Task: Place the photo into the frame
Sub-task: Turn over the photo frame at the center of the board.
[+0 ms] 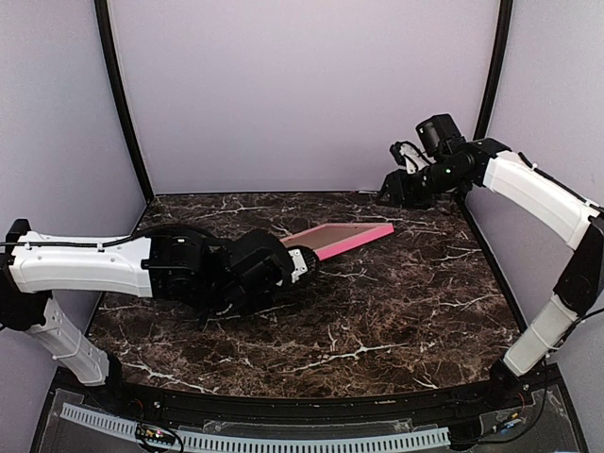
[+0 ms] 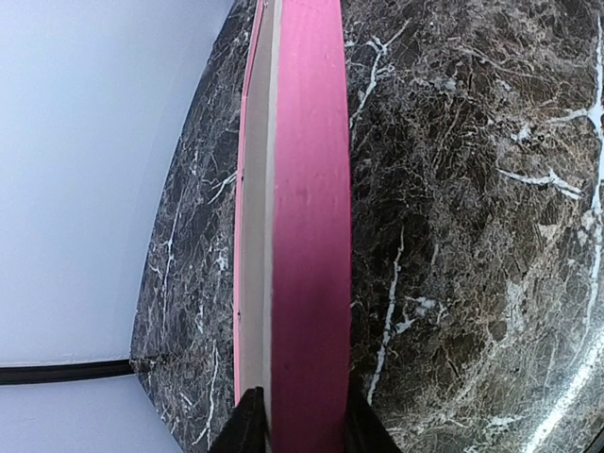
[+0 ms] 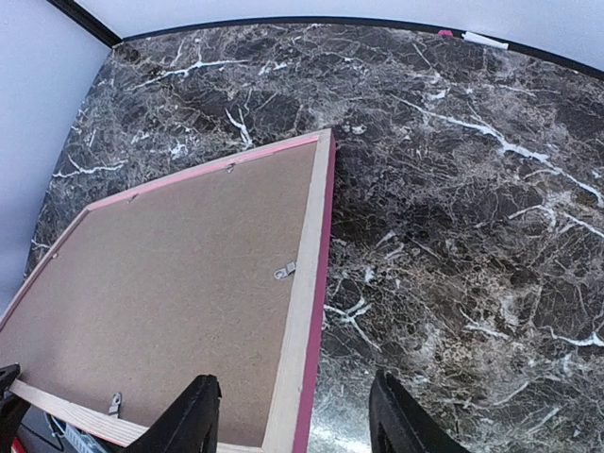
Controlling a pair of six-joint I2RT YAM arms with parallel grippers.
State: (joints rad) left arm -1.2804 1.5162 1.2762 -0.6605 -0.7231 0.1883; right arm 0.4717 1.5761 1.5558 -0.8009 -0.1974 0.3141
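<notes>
The big thin picture frame (image 1: 344, 236), pink on one face and pale bare wood on the other, was gripped by the left pincer (image 1: 304, 260). Its near end was pinched between the two black fingers (image 2: 247, 427), one pressed on each side. From the left pincer the frame was stretched straight away, out over the dark marble table (image 1: 377, 321) with its white veins. In the left wrist view a wide pink strip (image 2: 307, 236) was seen running up from between the fingers, with a thin pale wood strip beside it.

The right pincer (image 1: 392, 192) was held up high, past the frame's far end and well apart from the left pincer. It was spread wide and nothing was held in it. Below it, the back of the frame (image 3: 302, 311) was turned up. A flat brown hardboard backing (image 3: 170, 283) was set inside the wood rim. A small metal clip (image 3: 285, 272) was seen at the rim, just ahead of the right pincer's fingers (image 3: 198, 415). Another small clip (image 3: 114, 404) was seen at the near rim, beside the left-hand finger. Whether the frame's far end was resting on the table could not be told.
</notes>
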